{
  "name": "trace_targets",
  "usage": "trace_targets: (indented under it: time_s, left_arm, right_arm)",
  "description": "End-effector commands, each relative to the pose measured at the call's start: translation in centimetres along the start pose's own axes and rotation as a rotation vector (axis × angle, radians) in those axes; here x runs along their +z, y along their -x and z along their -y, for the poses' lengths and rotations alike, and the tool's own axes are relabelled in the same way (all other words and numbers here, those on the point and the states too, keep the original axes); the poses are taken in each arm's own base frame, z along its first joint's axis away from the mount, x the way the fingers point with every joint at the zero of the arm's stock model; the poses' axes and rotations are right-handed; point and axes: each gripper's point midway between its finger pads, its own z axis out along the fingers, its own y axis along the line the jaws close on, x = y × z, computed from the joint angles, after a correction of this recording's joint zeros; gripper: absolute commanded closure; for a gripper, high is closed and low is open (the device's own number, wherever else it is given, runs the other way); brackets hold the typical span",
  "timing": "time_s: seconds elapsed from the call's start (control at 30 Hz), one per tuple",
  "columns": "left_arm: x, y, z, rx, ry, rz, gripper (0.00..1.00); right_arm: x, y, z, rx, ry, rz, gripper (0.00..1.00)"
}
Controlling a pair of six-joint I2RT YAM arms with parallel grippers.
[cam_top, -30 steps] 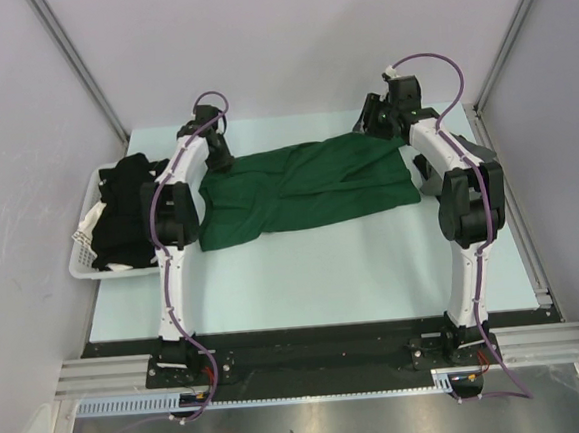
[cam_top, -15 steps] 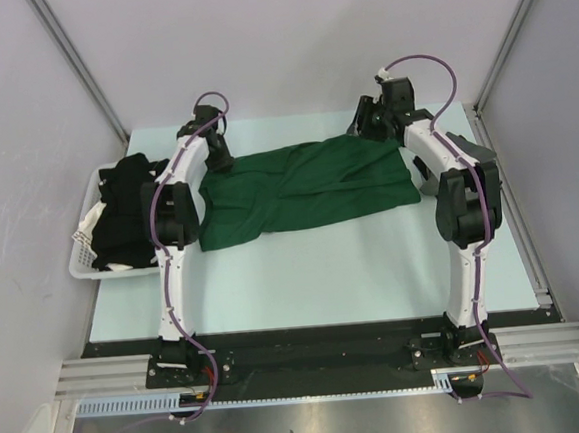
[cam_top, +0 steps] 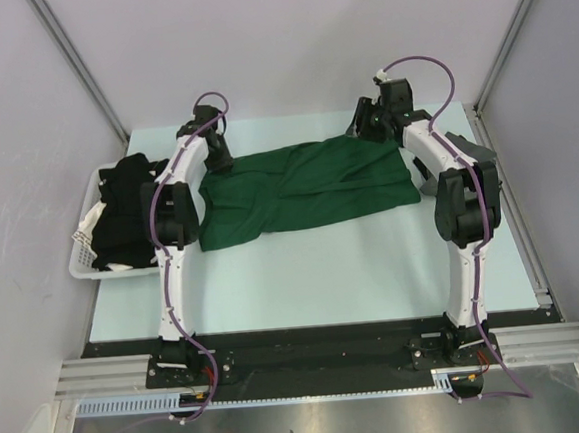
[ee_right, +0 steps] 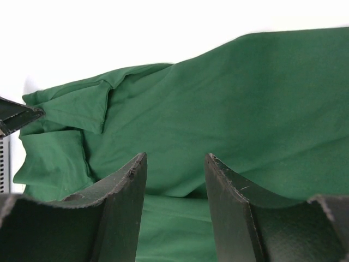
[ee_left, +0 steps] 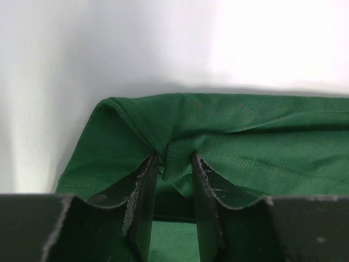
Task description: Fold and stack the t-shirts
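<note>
T-shirt (cam_top: 307,183) is risking dragging askew: hem (ee_left: 177,157) is sitting between left jaws, grip untellable; right jaws are gaping empty.

Top view: even, soft overhead light, shadows faint, dull glare on steel plate (cam_top: 316,425) at bottom. Wrist views: desk (ee_left: 32,142) washed out white; green shirt (ee_left: 262,131) stitching sharp; right claw (ee_right: 175,158) dark, soft-focus near lens.

green t-shirt (ee_left: 262,142) cut off right, black t-shirts (cam_top: 123,204) indistinct heap

Matt green cloth t-shirt (cam_top: 307,187); white plastic basket (cam_top: 81,259)
</note>
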Motion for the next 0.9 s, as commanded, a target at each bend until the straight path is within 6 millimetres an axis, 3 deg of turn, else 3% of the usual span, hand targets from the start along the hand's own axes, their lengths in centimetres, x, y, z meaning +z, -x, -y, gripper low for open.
trace_targets:
  time_s: [0.0, 0.87]
  left_arm:
    - [-2.9, 3.0, 0.7, 0.01, -0.02, 0.084, 0.64]
    - [-4.1, 3.8, 1.5, -0.008, -0.052, 0.098, 0.64]
  right_arm:
    - [0.2, 0.9, -0.8, -0.011, 0.028, 0.026, 0.49]
    - [0.6, 0.6, -0.9, -0.003, 0.038, 0.022, 0.49]
